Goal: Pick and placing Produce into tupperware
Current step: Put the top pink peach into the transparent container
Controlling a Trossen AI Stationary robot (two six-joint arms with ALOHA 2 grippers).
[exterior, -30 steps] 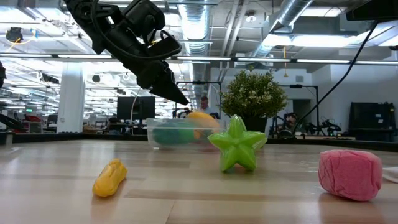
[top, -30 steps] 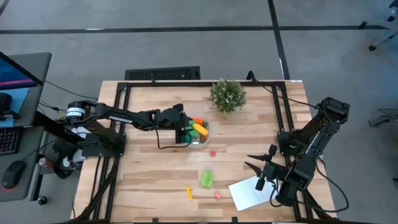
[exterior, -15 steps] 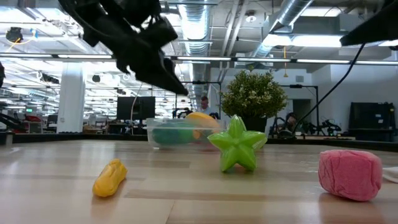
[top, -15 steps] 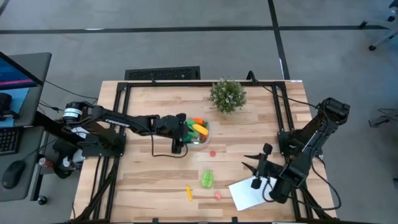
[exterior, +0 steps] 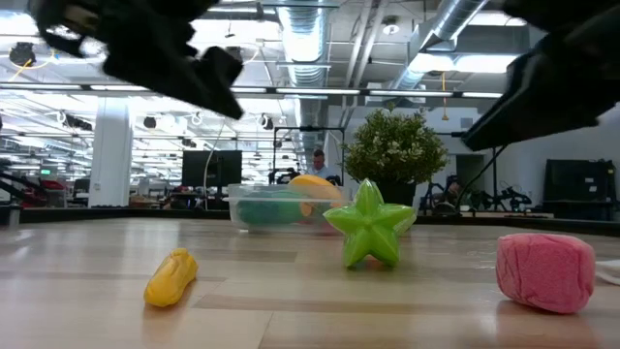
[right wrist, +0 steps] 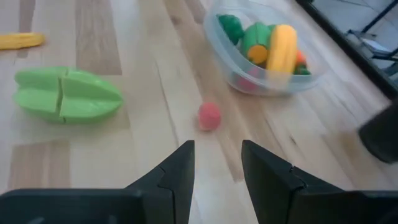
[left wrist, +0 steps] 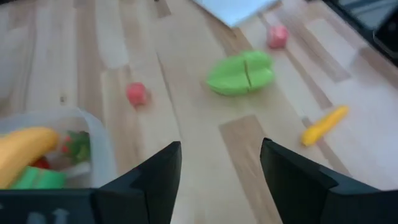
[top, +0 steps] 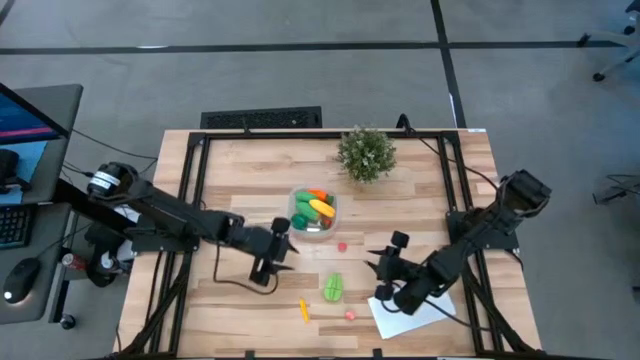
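The clear tupperware stands mid-table and holds a yellow banana, green pieces and an orange piece. Loose produce lies on the wood: a red berry, a green star fruit, a yellow-orange piece and a pink berry. My left gripper hovers open just near-left of the tupperware and is empty. My right gripper hangs right of the star fruit. Its fingers stand a narrow gap apart with nothing between them, and the red berry lies ahead of it.
A bushy potted plant stands at the far side behind the tupperware. A white sheet lies at the near right, under my right arm. Black frame rails run along the table's left and right sides.
My left gripper has drawn away from above the tupperware toward the table's near edge. My right gripper has swung toward the table's left and sunk lower, coming close to the green star fruit and the red berry. No produce has shifted.
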